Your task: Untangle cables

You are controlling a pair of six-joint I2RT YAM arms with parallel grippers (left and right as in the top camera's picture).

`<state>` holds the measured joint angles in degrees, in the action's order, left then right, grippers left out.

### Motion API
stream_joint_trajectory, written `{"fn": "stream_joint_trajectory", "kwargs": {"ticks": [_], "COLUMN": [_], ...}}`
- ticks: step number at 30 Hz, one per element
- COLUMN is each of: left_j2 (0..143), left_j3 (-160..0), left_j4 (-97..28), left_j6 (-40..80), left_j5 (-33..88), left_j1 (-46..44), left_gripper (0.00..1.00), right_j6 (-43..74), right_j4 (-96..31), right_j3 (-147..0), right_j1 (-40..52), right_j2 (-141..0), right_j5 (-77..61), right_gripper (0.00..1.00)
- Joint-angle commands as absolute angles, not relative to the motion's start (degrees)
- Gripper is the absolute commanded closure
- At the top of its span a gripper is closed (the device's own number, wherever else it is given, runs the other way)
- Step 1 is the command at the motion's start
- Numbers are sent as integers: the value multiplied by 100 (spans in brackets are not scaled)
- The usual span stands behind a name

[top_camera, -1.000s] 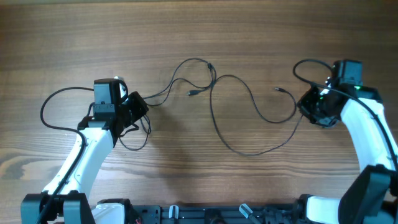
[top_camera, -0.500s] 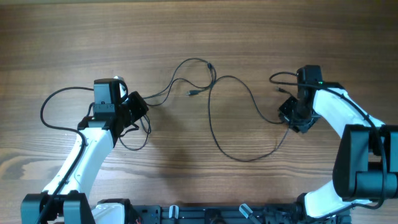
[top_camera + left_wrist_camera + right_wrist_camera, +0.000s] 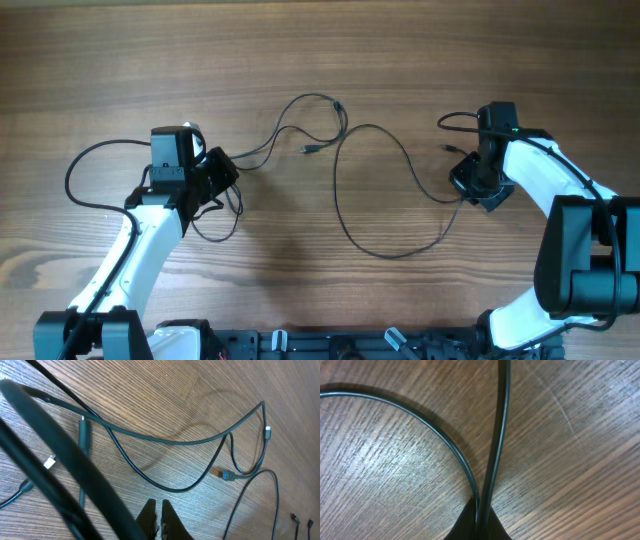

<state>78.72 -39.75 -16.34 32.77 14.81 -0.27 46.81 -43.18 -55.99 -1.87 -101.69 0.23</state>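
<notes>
While thin black cables (image 3: 336,190) sprawl in loose loops across the middle of the brown wooden table (image 3: 300,50), the right tool (image 3: 477,521) pinches two strands at their right end. The left tool (image 3: 156,522) sits closed at their left; whether it grips a cable is unclear.

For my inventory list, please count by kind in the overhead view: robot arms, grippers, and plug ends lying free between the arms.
Robot arms: 2 (left arm, right arm)
Grippers: 2 (left gripper, right gripper)
Free plug ends: 3
Total: 7
</notes>
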Motion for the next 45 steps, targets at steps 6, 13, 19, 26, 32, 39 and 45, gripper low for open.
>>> {"fn": "stream_joint_trajectory", "kwargs": {"ticks": [6,13,19,26,32,39,45], "left_j2": [7889,7889,7887,7889,7887,7887,7887], "left_j3": [-3962,-3962,-3962,-3962,-3962,-3962,-3962], "left_j4": [-1699,-1699,-1712,-1754,-1754,-1754,-1752], "left_j6": [3190,3190,3190,3190,3190,3190,3190], "left_j5": [1446,1446,1446,1446,1446,1446,1446], "left_j1": [-49,-49,-49,-49,-49,-49,-49], "left_gripper": [85,50,15,0,0,0,0], "right_j6": [3785,3039,2775,2545,2502,2563,2053], "right_j4": [-4143,-4204,-4176,-3892,-3983,-3336,-2436], "right_j3": [-5734,-5739,-5741,-5979,-6086,-6086,-6401], "right_j1": [-189,-189,-193,-591,-871,-1815,-2744], "right_j2": [-9609,-7913,-6792,-6121,-6187,-6646,-7229], "right_j5": [-755,-1000,-652,-178,427,1070,405], "right_gripper": [96,95,96,96,96,96,96]}}
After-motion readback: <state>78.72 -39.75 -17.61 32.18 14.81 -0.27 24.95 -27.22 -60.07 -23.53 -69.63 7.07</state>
